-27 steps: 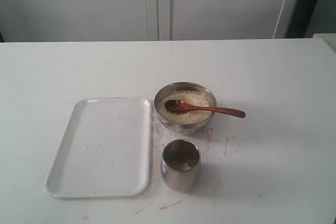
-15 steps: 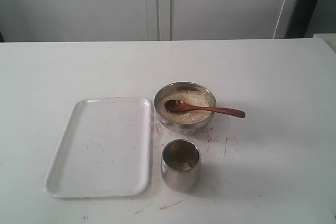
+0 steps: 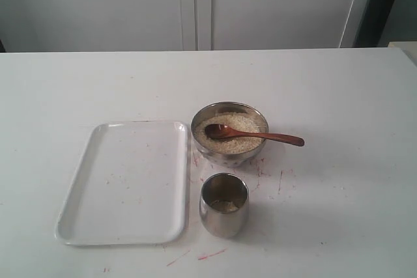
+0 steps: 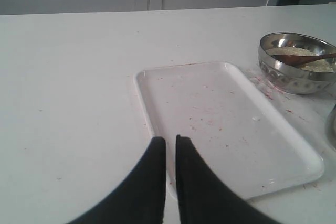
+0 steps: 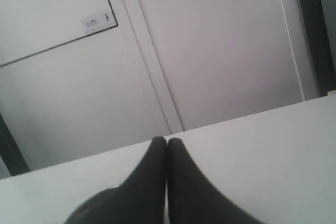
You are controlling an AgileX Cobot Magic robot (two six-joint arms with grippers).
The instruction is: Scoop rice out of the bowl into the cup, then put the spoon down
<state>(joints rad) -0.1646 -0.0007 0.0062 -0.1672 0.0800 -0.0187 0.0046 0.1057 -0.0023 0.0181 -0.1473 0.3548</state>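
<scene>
The steel bowl (image 3: 228, 159) sits mid-table, filled with pale rice (image 3: 241, 124). The brown wooden spoon (image 3: 260, 137) lies in it, scoop end in the rice and handle resting over the right rim. In front of the bowl stands the steel cup (image 3: 223, 216), with a little rice at its bottom. Neither arm shows in the exterior view. My left gripper (image 4: 170, 139) is slightly open and empty, hovering by the white tray's near edge, far from the bowl (image 4: 286, 77) and spoon (image 4: 315, 59). My right gripper (image 5: 167, 140) is shut and empty, facing the far table edge and wall.
A white rectangular tray (image 3: 124, 183) lies left of the bowl and cup, with a few specks on it. Red marks dot the white table around the bowl and cup. White cabinet doors stand behind the table.
</scene>
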